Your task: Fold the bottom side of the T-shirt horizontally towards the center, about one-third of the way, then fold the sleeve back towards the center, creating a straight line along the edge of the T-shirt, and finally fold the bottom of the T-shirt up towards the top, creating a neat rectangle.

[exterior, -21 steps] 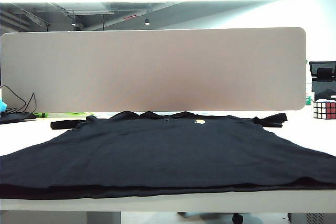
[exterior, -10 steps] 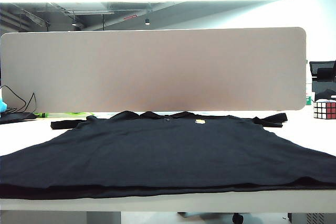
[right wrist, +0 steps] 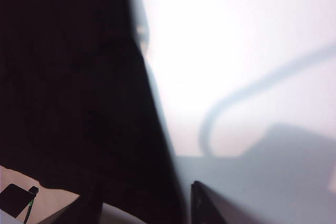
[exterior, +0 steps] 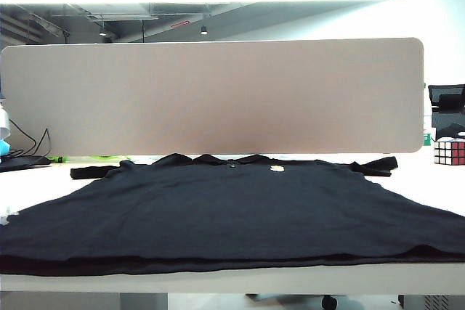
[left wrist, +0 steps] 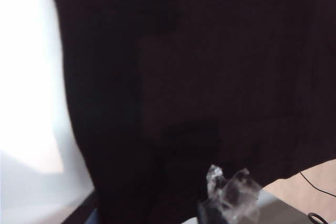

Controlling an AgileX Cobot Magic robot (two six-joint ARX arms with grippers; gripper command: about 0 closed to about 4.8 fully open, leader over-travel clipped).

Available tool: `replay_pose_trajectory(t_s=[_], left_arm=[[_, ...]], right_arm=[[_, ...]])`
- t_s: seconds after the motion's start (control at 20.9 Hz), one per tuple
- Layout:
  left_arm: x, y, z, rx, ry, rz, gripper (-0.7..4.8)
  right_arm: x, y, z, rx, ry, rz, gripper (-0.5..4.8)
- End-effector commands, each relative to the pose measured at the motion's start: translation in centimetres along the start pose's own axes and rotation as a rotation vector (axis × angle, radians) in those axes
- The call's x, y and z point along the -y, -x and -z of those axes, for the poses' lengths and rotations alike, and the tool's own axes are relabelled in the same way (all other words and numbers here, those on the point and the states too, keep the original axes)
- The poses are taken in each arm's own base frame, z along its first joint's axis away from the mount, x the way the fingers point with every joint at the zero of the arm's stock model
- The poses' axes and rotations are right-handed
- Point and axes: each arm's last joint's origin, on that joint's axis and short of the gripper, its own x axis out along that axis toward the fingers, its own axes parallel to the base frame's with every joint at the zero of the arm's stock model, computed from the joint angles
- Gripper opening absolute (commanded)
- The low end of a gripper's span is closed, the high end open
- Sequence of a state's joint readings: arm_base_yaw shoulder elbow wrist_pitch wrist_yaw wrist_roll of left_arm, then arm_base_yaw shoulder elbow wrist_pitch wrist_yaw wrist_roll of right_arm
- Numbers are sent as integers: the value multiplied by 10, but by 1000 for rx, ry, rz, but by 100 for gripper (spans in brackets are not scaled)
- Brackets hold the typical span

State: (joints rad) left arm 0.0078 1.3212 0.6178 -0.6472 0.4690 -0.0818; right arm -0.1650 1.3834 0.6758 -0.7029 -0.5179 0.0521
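T-shirt [exterior: 232, 205] flat on white table [exterior: 436, 179] | left gripper [left wrist: 231, 195] over black fabric, opening unclear | right gripper [right wrist: 142, 205] parted, astride shirt edge

1. The T-shirt [exterior: 232, 208] is plain black, with a tiny yellow chest mark [exterior: 277, 169].
2. The table [exterior: 429, 179] is white.
3. The partition panel [exterior: 211, 96] is beige.
4. The puzzle cube [exterior: 449, 151] shows red, white and black squares.
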Motion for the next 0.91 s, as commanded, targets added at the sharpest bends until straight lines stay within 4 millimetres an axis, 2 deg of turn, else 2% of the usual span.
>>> replay_pose_trajectory(t_s=[0.05,0.19,0.53,0.62,0.67,0.72,0.77,0.91], left_arm=[[-6,-12,5,-72,28,-47,224],[-6,-13,3,-64,24,-46,224],[-6,-13,2,-50,22,-46,224],[-6,-13,1,-43,19,-45,174],[-6,-13,1,-39,18,-45,137],[-6,-13,0,-32,14,-44,59],[-6,-13,-1,-20,9,-42,4],[-4,-11,-2,-11,24,5,-6]], right_arm=[[2,-4,1,-15,-5,17,229],[-2,-10,2,-31,19,14,200],[-6,-27,1,-85,44,15,197],[-5,-28,0,-84,46,22,43],[-5,-28,0,-78,49,21,-1],[-5,-28,-1,-71,53,20,-8],[-5,-28,-2,-66,56,20,-8],[-7,-26,1,-85,53,-16,-9]])
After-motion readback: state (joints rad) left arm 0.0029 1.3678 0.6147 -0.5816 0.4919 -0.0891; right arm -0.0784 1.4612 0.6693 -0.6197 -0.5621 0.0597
